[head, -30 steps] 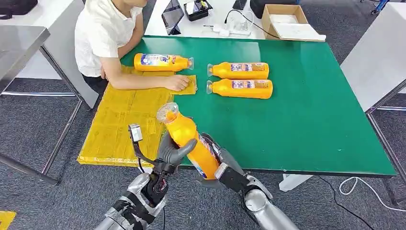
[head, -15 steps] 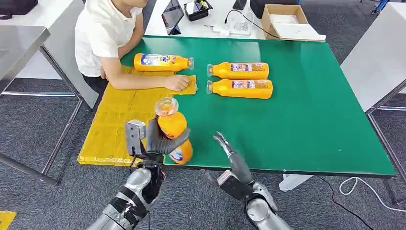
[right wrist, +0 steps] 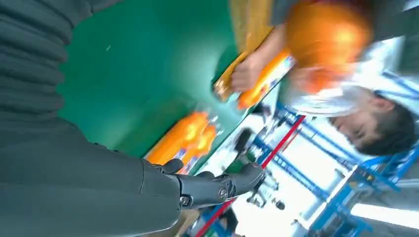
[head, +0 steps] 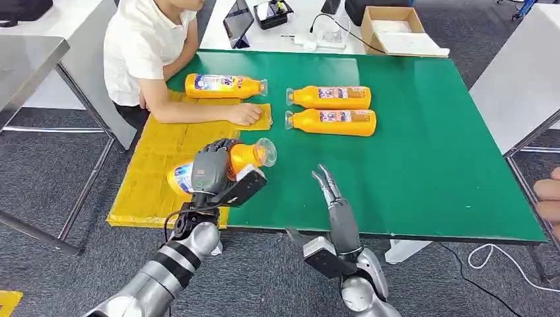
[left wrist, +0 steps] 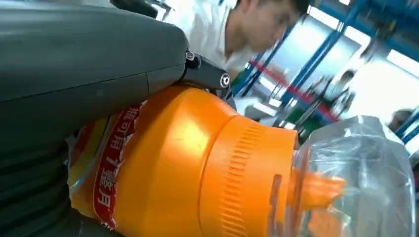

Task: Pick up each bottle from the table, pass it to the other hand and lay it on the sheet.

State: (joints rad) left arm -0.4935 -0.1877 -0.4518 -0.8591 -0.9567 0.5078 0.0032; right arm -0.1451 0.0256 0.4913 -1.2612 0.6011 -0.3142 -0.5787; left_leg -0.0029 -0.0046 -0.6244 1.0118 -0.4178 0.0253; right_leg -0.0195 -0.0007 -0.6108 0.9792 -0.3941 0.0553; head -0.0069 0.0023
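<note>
Left hand [head: 212, 168] grips an orange bottle [head: 241, 158] around its body, bottle turned near horizontal, clear cap pointing toward the green worktop [head: 422, 165], its base end over the yellow sheet [head: 158, 165]. Right hand [head: 333, 198] holds nothing, fingers straight and apart, over the worktop's near edge. Judged step: handover done, laying-down in hand. Next move calls for lowering the bottle flat onto a bare patch of sheet, then loosening the fingers. A person's hand [head: 245, 113] rests on the sheet's far corner beside another bottle [head: 224, 86]; two more bottles [head: 330, 109] lie side by side on the worktop, yet to be picked.
</note>
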